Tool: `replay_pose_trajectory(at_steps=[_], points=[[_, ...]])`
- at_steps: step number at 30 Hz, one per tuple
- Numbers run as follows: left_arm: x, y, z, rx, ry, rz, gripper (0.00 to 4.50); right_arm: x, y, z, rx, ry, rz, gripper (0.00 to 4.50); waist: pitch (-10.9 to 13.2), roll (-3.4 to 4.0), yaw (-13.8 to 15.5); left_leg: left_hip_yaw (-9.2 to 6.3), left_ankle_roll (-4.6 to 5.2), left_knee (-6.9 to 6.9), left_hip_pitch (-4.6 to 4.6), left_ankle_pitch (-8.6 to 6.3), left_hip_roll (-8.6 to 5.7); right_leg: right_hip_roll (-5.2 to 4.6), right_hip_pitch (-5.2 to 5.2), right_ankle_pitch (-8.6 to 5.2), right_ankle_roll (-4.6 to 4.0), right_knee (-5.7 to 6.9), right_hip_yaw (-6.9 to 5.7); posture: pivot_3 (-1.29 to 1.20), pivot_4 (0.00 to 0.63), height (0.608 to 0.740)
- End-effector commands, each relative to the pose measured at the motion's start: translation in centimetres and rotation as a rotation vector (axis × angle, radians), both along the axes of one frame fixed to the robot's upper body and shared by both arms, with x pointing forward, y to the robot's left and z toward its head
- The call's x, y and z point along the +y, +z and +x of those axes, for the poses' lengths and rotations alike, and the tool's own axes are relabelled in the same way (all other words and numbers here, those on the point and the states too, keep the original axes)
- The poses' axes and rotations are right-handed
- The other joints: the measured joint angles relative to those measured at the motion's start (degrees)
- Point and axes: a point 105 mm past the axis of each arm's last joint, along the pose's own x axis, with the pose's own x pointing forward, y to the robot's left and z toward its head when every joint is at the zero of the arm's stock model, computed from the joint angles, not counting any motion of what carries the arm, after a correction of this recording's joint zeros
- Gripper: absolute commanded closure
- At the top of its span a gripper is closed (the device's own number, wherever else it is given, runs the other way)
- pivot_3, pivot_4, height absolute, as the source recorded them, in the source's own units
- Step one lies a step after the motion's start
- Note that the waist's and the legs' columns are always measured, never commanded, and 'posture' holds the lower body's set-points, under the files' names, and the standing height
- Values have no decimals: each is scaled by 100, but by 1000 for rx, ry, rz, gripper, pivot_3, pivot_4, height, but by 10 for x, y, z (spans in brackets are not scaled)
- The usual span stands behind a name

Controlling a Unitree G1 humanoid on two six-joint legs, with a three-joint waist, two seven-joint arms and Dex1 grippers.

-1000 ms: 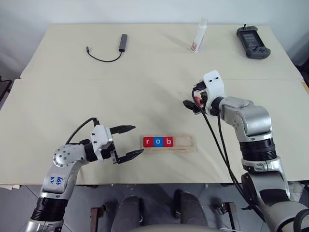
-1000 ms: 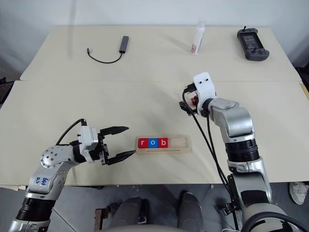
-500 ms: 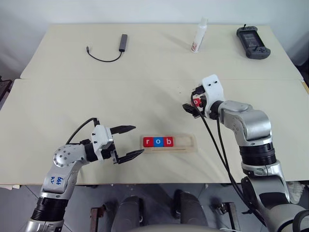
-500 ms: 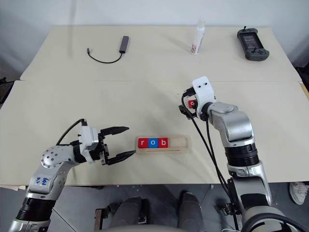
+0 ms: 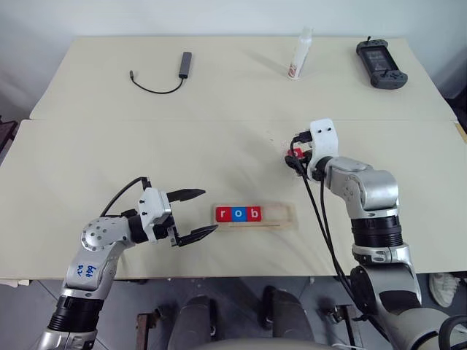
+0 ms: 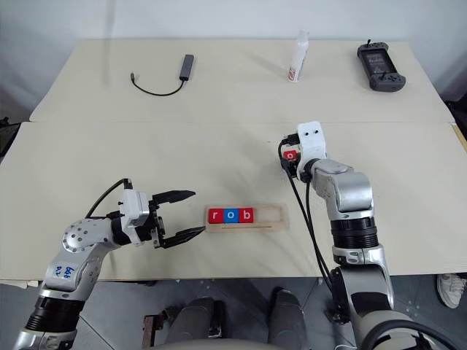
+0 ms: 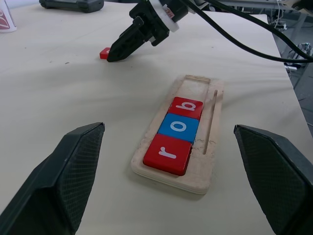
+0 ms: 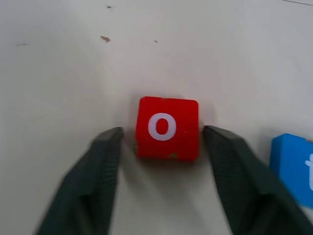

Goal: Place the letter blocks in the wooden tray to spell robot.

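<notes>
The right wrist view shows what the head views blur: the right gripper (image 8: 161, 147) stands with its 2 fingers on either side of a red letter block "o" (image 8: 167, 127), narrow gaps on both sides, so it straddles the tile without visibly pinching it. A blue block (image 8: 293, 164) lies just beside one finger, cut by the frame edge. In the head views this gripper is low over the table (image 5: 109, 160), with a speck of red at its tip (image 6: 290, 155).

The left wrist view gives the wooden tray (image 7: 208, 142) up close: it lies between the wide-open fingers of the left gripper (image 5: 191, 214), ahead of them and untouched, holding nothing. 3 tiles, red "r" (image 7: 167, 153), blue "o" (image 7: 178, 127) and red "b" (image 7: 186, 107), sit touching in a row at the tray end nearer that gripper; the far end of the slot is bare. Beyond it the right gripper's fingers reach the table beside the red tile.

Bare tabletop lies between the right gripper and the tray. A cable (image 5: 157, 80), bottle (image 5: 299, 55) and black handheld device (image 5: 381, 63) sit well apart at the far edge.
</notes>
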Motion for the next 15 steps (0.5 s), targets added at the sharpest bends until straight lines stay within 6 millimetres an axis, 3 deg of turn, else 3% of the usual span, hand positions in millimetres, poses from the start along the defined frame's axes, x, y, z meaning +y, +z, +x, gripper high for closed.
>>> replay_pose_trajectory(at_steps=[1,3,8,15], points=[[-4,6,-1,-19,-27,-10,0,-3,9,-4,-34,-14,16,3052,0,0,-6,0,0,0,0,0,0,0,0,0,0,0,0,0,150,740],[-5,6,-1,-19,-34,-11,0,-4,11,-6,-38,-9,16,3052,0,0,-9,0,0,0,0,0,0,0,0,0,0,-1,0,0,150,740],[-18,6,0,-15,-109,-24,0,-17,32,-43,-93,-5,13,3052,2,3,75,-5,0,-1,-6,0,-1,0,-1,0,0,-3,-2,0,150,740],[-33,6,5,-11,-205,-39,0,-34,2,-118,19,-92,13,3052,1,4,134,-6,0,-2,-7,-2,-1,0,-1,0,0,-8,-3,0,150,740]])
